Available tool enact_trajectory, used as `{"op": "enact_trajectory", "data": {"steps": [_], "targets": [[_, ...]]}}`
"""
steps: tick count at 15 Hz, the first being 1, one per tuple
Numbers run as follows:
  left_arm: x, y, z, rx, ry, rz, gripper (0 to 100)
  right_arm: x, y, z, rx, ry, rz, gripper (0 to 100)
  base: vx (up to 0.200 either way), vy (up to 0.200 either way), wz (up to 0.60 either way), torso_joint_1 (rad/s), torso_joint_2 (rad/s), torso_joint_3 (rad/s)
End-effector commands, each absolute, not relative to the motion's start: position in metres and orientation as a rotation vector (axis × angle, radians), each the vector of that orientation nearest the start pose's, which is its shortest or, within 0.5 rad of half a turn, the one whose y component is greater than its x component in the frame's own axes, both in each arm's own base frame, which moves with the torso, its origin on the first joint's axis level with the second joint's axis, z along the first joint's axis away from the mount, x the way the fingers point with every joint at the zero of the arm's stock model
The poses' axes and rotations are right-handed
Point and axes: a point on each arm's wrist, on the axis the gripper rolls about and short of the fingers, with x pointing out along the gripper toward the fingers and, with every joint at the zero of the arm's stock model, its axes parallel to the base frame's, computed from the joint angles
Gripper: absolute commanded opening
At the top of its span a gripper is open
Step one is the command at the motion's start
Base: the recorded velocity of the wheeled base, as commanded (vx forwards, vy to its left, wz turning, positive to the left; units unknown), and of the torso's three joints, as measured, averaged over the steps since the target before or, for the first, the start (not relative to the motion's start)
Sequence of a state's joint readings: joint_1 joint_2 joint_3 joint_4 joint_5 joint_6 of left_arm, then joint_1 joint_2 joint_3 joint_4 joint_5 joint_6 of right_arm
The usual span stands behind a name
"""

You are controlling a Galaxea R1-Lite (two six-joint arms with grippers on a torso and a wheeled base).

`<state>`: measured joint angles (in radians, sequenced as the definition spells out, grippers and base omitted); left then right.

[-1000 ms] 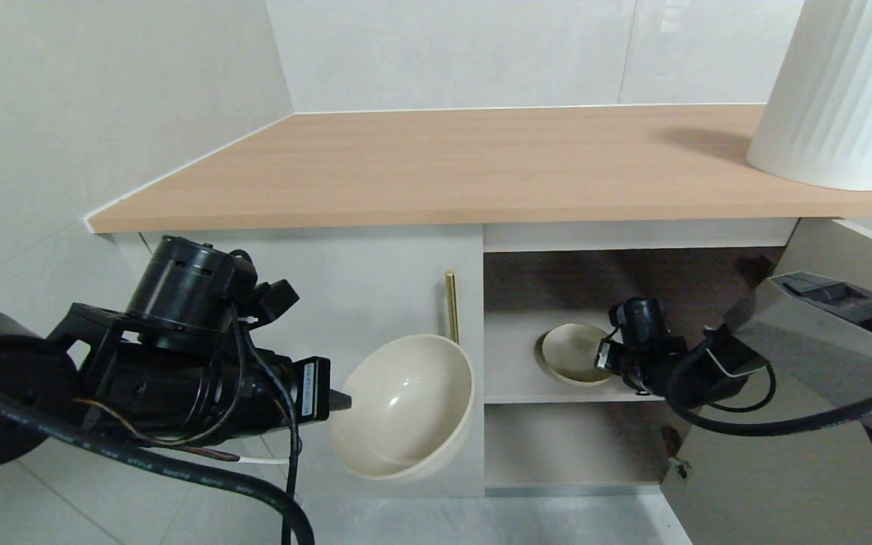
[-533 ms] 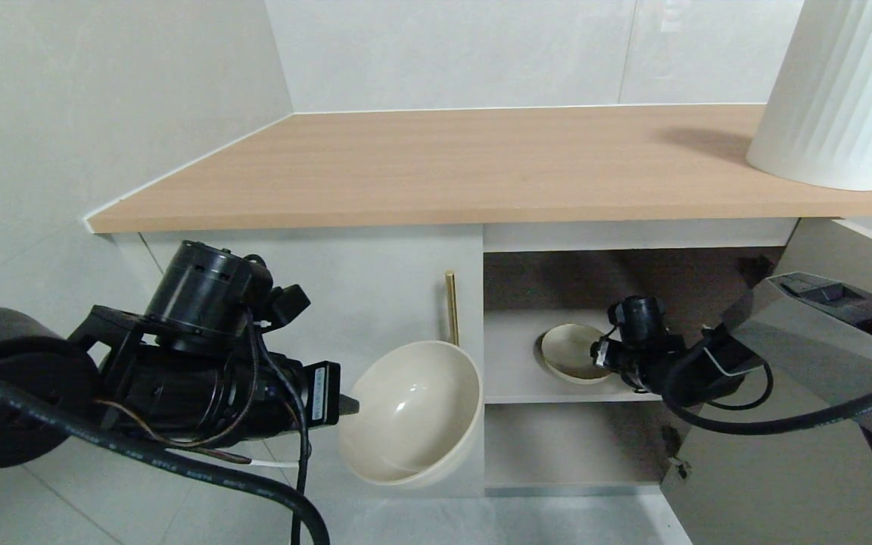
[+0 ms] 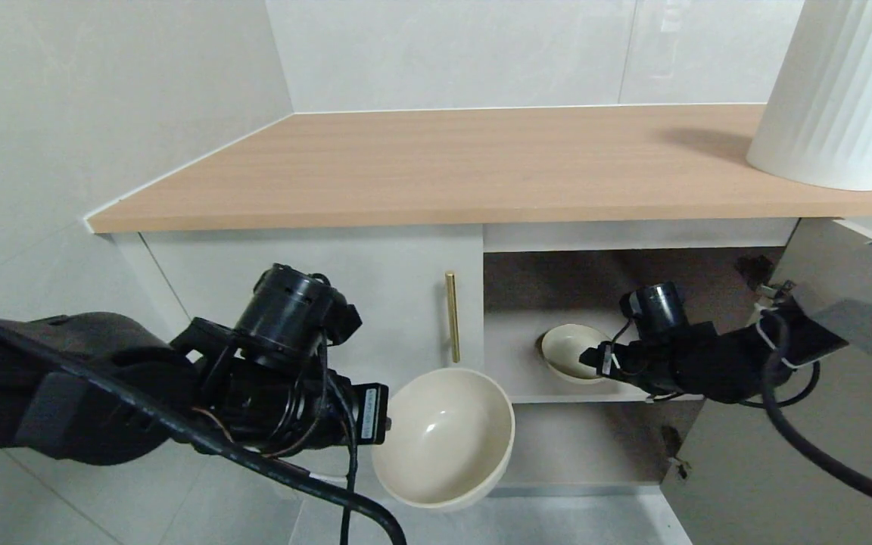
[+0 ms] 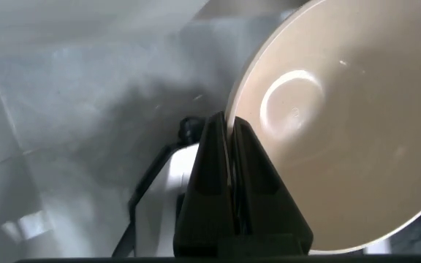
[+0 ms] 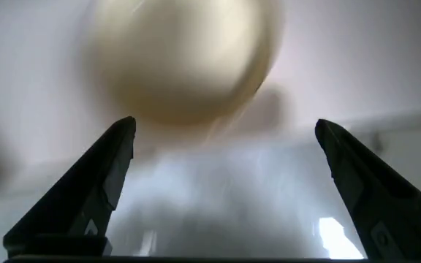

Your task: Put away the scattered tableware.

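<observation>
Left wrist view showed the left claw (image 4: 232, 135) pinched tight on the rim of the large bowl (image 4: 342, 124), which hung tilted just ahead of it, low before the open cabinet (image 3: 557, 446). The step seemed to be carrying the bowl inside. A rim pinch lets a bowl swing, so a slow, level entry clear of the door handle (image 3: 451, 316) above would serve best. Farther in, the right claw (image 3: 596, 360), fingers apart, sat just short of the small bowl (image 3: 566, 350) on the shelf (image 3: 512, 378); the large bowl should keep off both
</observation>
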<state>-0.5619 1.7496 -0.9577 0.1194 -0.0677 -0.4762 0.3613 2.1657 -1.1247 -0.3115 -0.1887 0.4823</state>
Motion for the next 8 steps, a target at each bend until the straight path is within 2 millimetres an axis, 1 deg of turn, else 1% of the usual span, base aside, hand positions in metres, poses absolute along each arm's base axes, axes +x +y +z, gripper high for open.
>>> {"op": "enact_trajectory", "data": {"steps": [1, 2, 3, 4, 5, 6, 8], "targets": [[0.247, -0.175, 0.119, -0.147, 1.090, -0.366, 0, 0.307, 0.155, 0.147, 0.267, 0.750, 0.201, 100, 0.000, 0.000, 0.00, 0.000, 0.00, 0.000], [0.248, -0.177, 0.115, -0.141, 1.101, -0.364, 0, 0.297, 0.157, 0.156, 0.266, 0.763, 0.236, 100, 0.000, 0.000, 0.00, 0.000, 0.00, 0.000], [0.249, -0.180, 0.107, -0.129, 1.125, -0.359, 0, 0.273, 0.162, 0.174, 0.259, 0.803, 0.329, 100, 0.000, 0.000, 0.00, 0.000, 0.00, 0.000], [0.246, -0.182, 0.105, -0.118, 1.144, -0.361, 0, 0.256, 0.166, 0.182, 0.247, 0.840, 0.391, 100, 0.000, 0.000, 0.00, 0.000, 0.00, 0.000], [0.242, -0.186, 0.106, -0.100, 1.167, -0.368, 0, 0.244, 0.171, 0.188, 0.238, 0.855, 0.439, 100, 0.000, 0.000, 0.00, 0.000, 0.00, 0.000], [0.239, -0.188, 0.107, -0.087, 1.184, -0.370, 0, 0.237, 0.174, 0.189, 0.231, 0.863, 0.467, 100, 0.000, 0.000, 0.00, 0.000, 0.00, 0.000], [0.237, -0.190, 0.108, -0.077, 1.198, -0.369, 0, 0.224, 0.185, 0.181, 0.190, 0.901, 0.517, 100, 0.000, 0.000, 0.00, 0.000, 0.00, 0.000]]}}
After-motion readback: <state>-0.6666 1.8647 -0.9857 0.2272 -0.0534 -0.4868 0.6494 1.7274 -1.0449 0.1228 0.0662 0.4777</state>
